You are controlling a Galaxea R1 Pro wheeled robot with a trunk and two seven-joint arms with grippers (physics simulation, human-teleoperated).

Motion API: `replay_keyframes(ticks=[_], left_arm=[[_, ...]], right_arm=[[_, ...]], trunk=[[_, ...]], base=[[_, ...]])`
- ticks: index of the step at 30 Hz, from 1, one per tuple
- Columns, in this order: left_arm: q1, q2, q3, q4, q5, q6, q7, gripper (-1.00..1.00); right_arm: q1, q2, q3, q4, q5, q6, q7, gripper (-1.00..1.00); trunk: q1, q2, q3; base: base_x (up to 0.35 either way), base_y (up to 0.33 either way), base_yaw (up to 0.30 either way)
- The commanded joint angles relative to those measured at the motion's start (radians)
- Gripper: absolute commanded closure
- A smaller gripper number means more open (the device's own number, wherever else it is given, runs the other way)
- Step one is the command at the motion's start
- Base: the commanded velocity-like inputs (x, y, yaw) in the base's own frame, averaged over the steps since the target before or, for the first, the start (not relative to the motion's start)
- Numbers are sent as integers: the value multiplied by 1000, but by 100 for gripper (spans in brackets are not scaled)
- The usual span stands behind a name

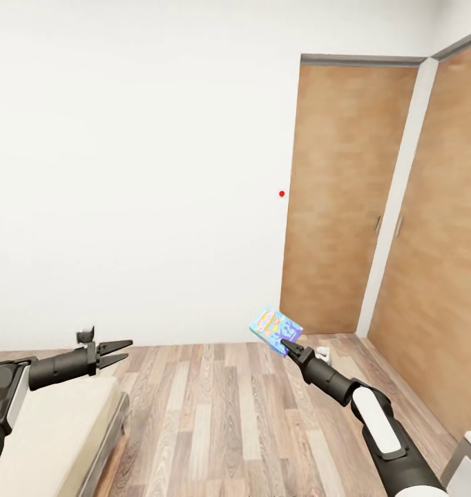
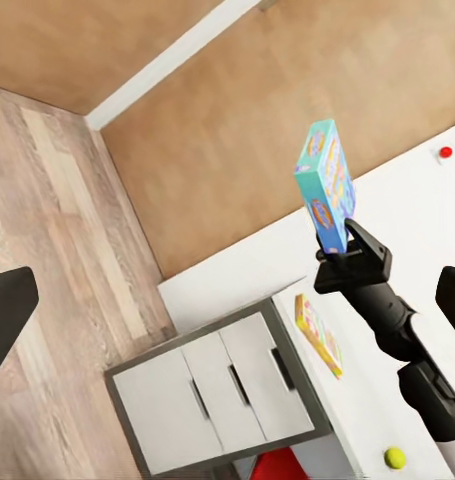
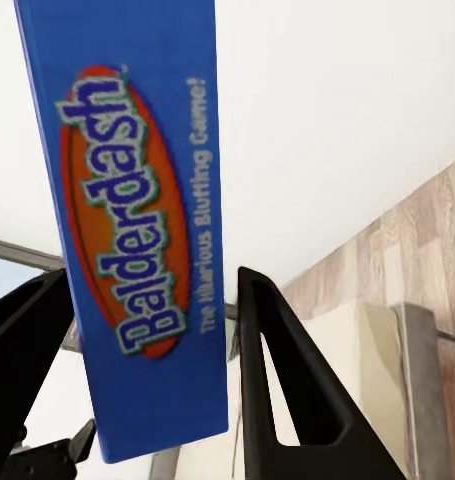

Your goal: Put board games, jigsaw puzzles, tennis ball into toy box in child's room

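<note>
The light-blue board game (image 1: 275, 330) is up in the air, pinched at one edge by the right gripper (image 1: 285, 344), jaws closed on it, over the wood floor (image 1: 235, 414) near the doors (image 1: 346, 200). Left gripper (image 1: 121, 351) sits above the bed (image 1: 49, 428) with its jaws spread, holding nothing. The table (image 2: 337, 400) has a ball (image 2: 394, 457) and a game (image 2: 317, 335) on it

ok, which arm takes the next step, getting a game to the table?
Right. Its tool is shut on the light-blue board game. The left tool is open and empty above the bed.
</note>
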Motion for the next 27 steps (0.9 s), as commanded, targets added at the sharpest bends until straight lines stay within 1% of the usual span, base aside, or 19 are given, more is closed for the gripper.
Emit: replay_keyframes(ticks=[1, 7, 27], left_arm=[[0, 0, 0, 0, 1, 11, -3, -100], [0, 0, 0, 0, 0, 11, -2, -100], [0, 1, 2, 0, 5, 10, -6, -100]], right_arm=[[-1, 0, -2, 3, -8, 7, 2, 100], [-1, 2, -2, 5, -6, 7, 1, 100], [-1, 1, -3, 8, -7, 7, 2, 100]], trunk=[[0, -1, 0], [0, -1, 0], [0, -1, 0]], base=[[-187, 37, -279], [-93, 16, -279], [-2, 0, -279]])
